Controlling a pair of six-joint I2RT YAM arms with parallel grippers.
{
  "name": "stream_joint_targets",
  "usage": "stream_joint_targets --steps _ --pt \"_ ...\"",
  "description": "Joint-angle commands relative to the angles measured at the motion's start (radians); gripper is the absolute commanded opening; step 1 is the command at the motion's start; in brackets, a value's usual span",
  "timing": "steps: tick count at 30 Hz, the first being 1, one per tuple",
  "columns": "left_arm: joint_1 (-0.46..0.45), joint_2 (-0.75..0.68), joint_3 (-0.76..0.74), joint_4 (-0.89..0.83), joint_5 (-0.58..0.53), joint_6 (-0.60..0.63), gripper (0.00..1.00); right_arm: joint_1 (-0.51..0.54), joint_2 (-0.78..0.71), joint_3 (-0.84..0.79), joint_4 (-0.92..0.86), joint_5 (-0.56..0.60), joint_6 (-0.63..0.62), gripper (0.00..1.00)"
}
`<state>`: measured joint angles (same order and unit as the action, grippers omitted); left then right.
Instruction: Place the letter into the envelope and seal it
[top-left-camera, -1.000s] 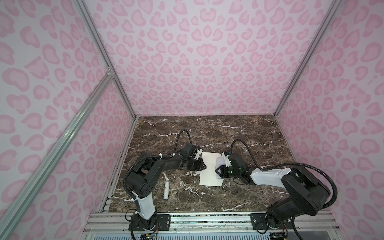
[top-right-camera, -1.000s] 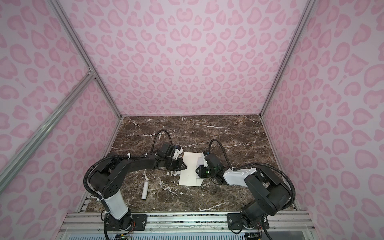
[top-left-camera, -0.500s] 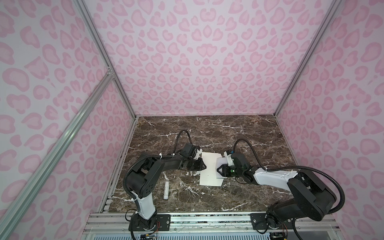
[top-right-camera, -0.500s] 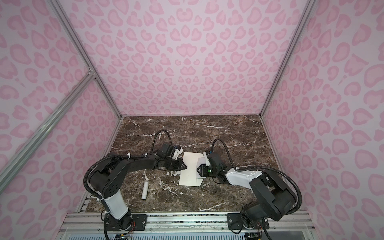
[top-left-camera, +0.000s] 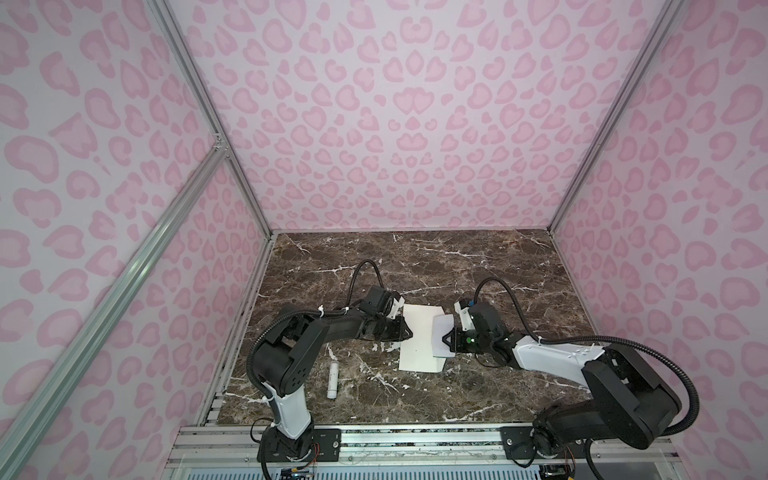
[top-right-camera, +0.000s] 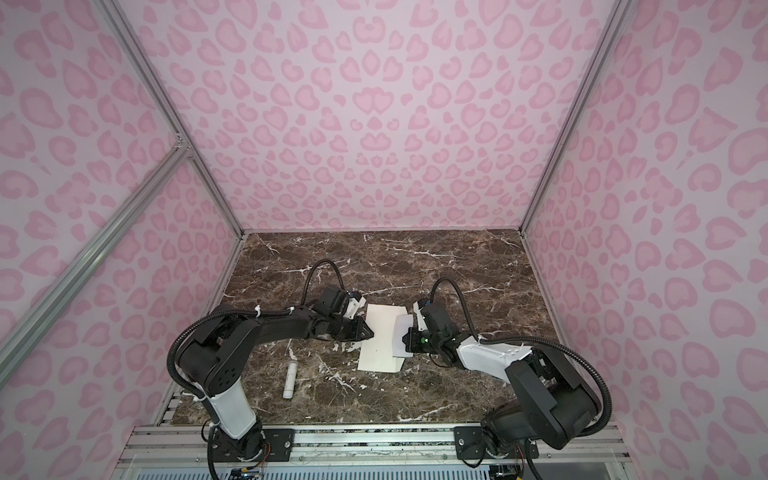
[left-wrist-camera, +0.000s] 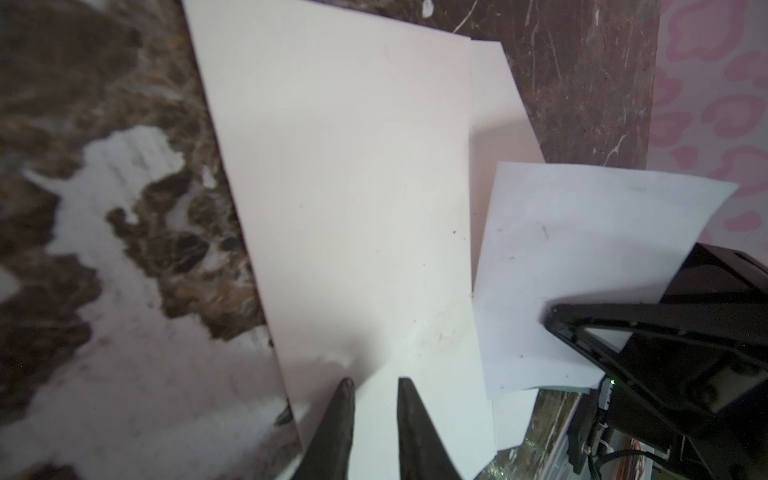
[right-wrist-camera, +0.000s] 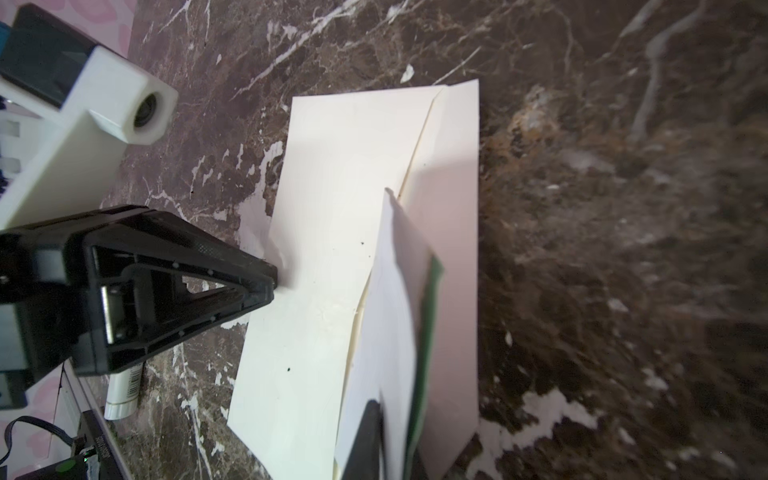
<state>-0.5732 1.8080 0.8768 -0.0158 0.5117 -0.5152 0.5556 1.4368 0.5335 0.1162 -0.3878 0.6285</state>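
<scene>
**Envelope** (top-left-camera: 417, 332): lies flat in the middle of the worktop (top-left-camera: 415, 266), long axis running near to far, as seen in both top views. Its flap (right-wrist-camera: 453, 187) lies open to the right, flat on the stone.

**Left tool** (left-wrist-camera: 374, 386): reaches in from the left. The jaws stand a narrow gap apart. Both tips bear down on the envelope's left margin, where the paper puckers. Nothing is seen clamped between them.

**Right tool** (top-left-camera: 446, 338): reaches in from the right, jaws closed on the right edge of the letter (top-left-camera: 440, 326).

**Letter**: held clear of the worktop and tilted, white face up and green face down, over the envelope's right edge and the flap. Its left edge meets the line of the envelope's mouth. The right wrist view shows its far corner at the slit between body and flap. Whether that edge has entered the pocket cannot be told.

**Stick** (top-left-camera: 332, 380): small and white, lies on the worktop to the near left of the envelope, apart from it and from both tools.
</scene>
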Motion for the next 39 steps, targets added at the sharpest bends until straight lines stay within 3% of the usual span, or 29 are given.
stream_joint_targets --steps 1,12,39 --pt "0.004 0.017 -0.013 -0.155 -0.127 0.015 0.24 -0.001 0.01 0.011 -0.034 -0.006 0.012 0.05" --pt "0.005 0.016 -0.012 -0.162 -0.133 0.021 0.24 -0.016 0.048 0.037 -0.113 -0.034 0.06 0.03" --pt "0.007 0.019 -0.012 -0.158 -0.127 0.03 0.25 -0.016 0.116 0.082 -0.09 -0.065 0.075 0.04"
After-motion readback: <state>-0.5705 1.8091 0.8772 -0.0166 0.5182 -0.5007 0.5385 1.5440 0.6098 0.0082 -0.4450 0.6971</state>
